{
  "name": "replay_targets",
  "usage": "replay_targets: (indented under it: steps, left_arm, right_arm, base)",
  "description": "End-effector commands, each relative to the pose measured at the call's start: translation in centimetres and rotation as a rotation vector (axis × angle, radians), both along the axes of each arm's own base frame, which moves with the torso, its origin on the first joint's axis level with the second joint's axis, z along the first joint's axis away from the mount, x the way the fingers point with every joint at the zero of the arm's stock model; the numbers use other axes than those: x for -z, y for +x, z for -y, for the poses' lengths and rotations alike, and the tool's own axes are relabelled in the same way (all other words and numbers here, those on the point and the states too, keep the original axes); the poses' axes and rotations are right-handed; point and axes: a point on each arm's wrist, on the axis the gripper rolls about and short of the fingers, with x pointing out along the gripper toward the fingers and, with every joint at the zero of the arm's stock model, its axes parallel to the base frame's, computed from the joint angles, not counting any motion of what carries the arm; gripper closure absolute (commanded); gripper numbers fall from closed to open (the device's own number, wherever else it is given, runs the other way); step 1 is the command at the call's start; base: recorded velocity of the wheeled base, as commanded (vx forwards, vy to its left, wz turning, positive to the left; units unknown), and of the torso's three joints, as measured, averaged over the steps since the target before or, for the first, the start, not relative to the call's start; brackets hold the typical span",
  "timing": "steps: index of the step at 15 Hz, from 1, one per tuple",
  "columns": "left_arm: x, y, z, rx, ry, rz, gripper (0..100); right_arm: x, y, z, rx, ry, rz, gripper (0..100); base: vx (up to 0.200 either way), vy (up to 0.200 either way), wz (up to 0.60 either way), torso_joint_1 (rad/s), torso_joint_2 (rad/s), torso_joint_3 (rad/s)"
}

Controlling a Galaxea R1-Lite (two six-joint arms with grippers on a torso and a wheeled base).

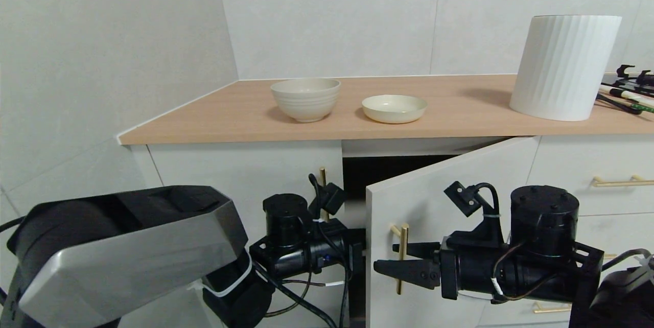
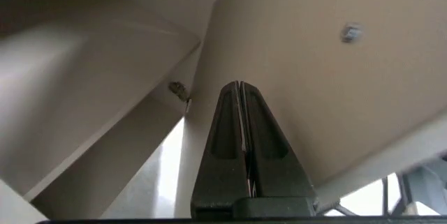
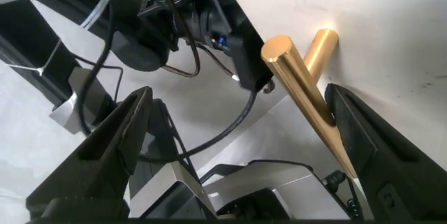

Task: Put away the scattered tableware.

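Tableware on the desk (image 1: pixel 460 106), cabinet door (image 1: pixel 449 180) ajar.
My right gripper (image 1: pixel 384 257) sits spread around the door's gold handle (image 1: pixel 403 238); my left gripper (image 2: pixel 240 88) is pressed together at the cabinet opening. Bowl (image 1: pixel 305 99) and shallow dish (image 1: pixel 394 108) stand near each other.

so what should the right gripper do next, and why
Probably back the right gripper off the gold handle. It stands open with the handle between its fingers, the cabinet door is only partly ajar, and the bowl and dish sit on the counter, so backing off would let the left gripper swing the door wider.
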Motion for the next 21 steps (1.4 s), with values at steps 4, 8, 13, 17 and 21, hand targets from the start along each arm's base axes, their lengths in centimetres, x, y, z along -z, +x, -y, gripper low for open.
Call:
replay_targets:
  steps: [4,8,13,17,21]
  left_arm:
    - [-0.1,-0.5,0.8,0.022,-0.007,0.009,100]
    - [-1.0,-1.0,0.4,0.019,-0.031,0.028,100]
    - [-2.8,-2.0,0.5,0.033,-0.077,-0.009,100]
    - [-3.4,-2.2,1.2,0.053,-0.075,-0.022,100]
    - [-3.8,-1.8,2.6,0.071,-0.04,-0.068,100]
  right_arm:
    - [-0.3,-0.6,2.8,0.088,-0.013,0.008,0]
    - [0.6,-4.6,6.5,0.135,-0.107,0.049,0]
    - [2.4,-8.7,7.6,0.238,-0.259,0.042,0]
    - [1.8,-9.8,7.6,0.218,-0.232,0.011,0]
    - [1.8,-9.8,7.6,0.215,-0.229,0.013,0]
  base:
    - [0.0,0.0,0.0,0.0,0.0,0.0]
    - [0.0,0.0,0.0,0.0,0.0,0.0]
    - [0.0,0.0,0.0,0.0,0.0,0.0]
    - [-0.05,0.0,0.0,-0.002,0.0,0.001]
    - [-0.2,0.0,0.0,0.005,0.01,0.006]
